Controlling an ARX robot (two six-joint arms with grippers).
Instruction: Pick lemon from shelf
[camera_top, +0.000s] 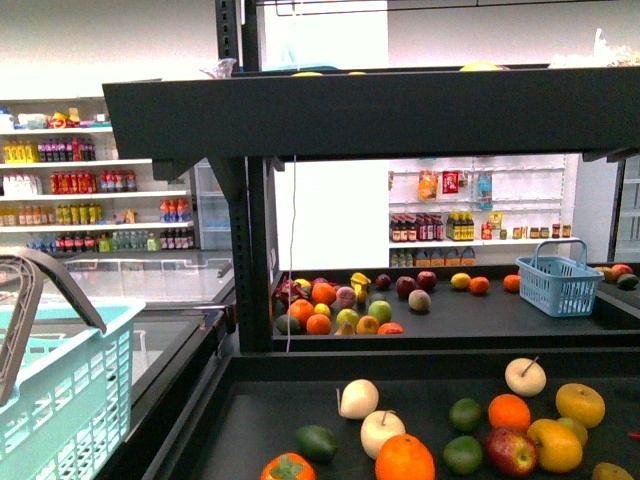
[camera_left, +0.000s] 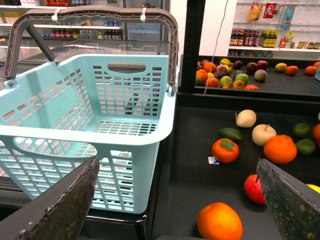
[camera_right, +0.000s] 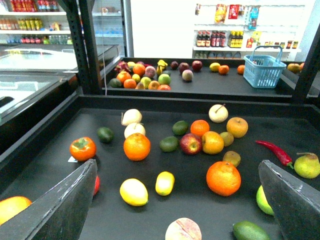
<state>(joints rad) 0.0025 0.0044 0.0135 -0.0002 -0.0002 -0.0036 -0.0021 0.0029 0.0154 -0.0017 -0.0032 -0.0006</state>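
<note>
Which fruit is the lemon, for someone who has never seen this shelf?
On the near dark tray of the shelf, find the big orange beside the persimmon. Closer to the right wrist camera lies the lemon, plumper than the slim yellow fruit beside it, with a tapered tip.

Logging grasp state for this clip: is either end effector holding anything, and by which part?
Nothing is held: left end effector and right end effector are both open and empty; the lemon lies on the shelf.
</note>
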